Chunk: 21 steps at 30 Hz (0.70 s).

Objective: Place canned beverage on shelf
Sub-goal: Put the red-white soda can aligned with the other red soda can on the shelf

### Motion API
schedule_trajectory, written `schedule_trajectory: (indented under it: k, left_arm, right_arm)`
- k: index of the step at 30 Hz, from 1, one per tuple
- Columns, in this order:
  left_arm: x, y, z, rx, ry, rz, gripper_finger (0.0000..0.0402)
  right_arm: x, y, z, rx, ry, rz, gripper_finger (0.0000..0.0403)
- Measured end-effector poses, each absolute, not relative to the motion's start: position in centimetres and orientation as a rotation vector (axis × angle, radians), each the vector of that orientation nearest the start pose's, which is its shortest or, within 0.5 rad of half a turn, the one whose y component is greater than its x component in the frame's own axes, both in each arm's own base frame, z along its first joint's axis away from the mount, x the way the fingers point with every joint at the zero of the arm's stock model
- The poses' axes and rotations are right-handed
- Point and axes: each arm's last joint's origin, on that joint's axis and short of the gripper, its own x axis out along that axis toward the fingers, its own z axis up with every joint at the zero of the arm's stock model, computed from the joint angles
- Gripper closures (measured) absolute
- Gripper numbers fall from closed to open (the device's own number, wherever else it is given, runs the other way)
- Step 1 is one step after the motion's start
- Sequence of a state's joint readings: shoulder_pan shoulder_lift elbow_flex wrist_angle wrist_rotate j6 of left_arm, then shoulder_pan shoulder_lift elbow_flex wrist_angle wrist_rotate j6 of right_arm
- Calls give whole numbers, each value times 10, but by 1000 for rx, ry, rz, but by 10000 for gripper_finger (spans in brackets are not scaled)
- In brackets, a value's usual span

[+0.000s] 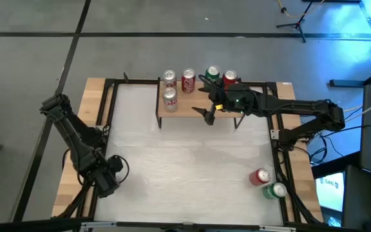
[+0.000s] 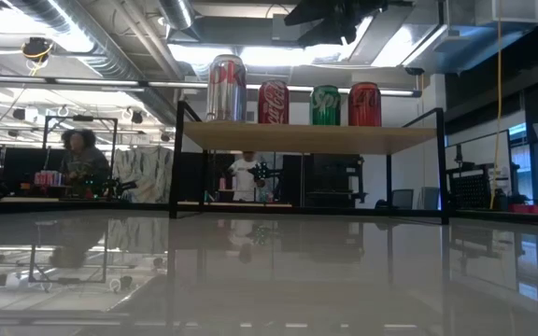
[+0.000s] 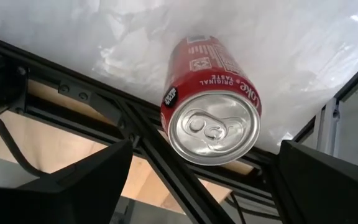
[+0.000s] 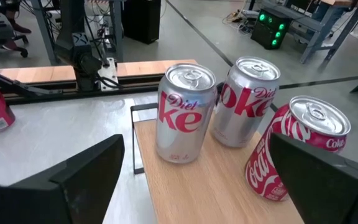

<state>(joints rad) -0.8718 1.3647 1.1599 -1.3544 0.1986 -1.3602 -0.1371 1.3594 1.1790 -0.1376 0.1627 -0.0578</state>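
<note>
High view showed your right gripper spread wide and empty over the shelf, which carried five cans: two silver, a red, a green, another red. Your left gripper, also wide and empty, waited at the table's near left. Two cans stood near right; the green one perhaps sat on the frame.
</note>
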Motion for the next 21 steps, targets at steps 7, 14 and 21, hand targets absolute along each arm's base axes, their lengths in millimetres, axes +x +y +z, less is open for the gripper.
schedule_trajectory:
  k: [7,14,21]
  left_arm:
    - [135,-173,269,-449,1714,313,5]
    - [134,-172,262,-435,1712,329,5]
    - [137,-174,262,-449,1665,304,5]
  right_arm:
    - [304,-47,346,-61,328,-288,8]
    - [304,-47,347,-61,327,-288,8]
    - [304,-47,347,-61,327,-288,8]
